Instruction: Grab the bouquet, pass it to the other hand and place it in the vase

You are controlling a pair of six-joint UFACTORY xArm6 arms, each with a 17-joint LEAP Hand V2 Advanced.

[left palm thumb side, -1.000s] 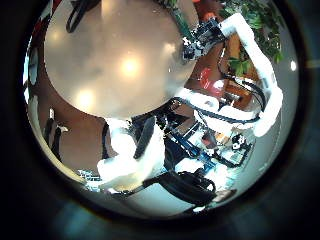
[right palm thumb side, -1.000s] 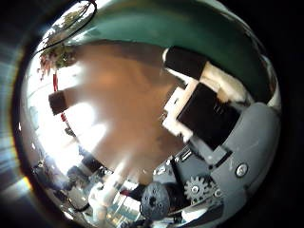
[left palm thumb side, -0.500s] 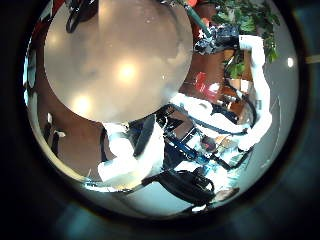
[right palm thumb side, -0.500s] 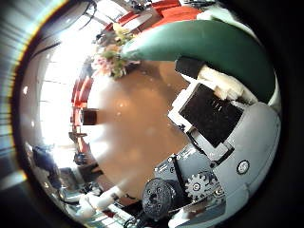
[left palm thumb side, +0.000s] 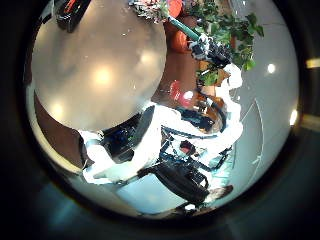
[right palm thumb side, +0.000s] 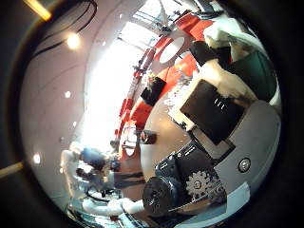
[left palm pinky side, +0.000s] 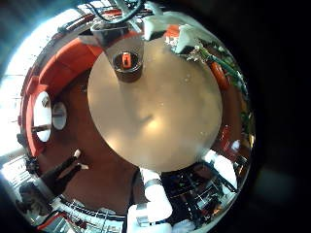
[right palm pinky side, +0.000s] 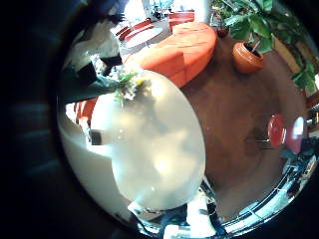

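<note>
The bouquet (right palm pinky side: pixel 125 85), a bunch of small flowers with leaves, hangs over the round table (right palm pinky side: pixel 155 149) close to my right palm, its stems running in among my right hand's fingers (right palm pinky side: pixel 88 62). Seen from the left thumb side, my right hand (left palm thumb side: pixel 208 47) is raised beyond the table's rim (left palm thumb side: pixel 95 75) with the bouquet (left palm thumb side: pixel 160 10) sticking out of it. The vase (left palm pinky side: pixel 125 56) stands upright near the table's edge (left palm pinky side: pixel 160 107), not far from that hand (left palm pinky side: pixel 187 39). My left hand is high over the table; some of its fingers show.
A curved sofa (right palm pinky side: pixel 179 45) and potted plants (right palm pinky side: pixel 254 35) stand beyond the table. Stools (left palm pinky side: pixel 44 112) sit on the floor beside it. The white arms (left palm thumb side: pixel 130 155) rise by the table's near side.
My right hand has lifted and turned, so its thumb side view swings from the tabletop to the room. The left palm views show the right arm moving along the table's far rim with the bouquet.
</note>
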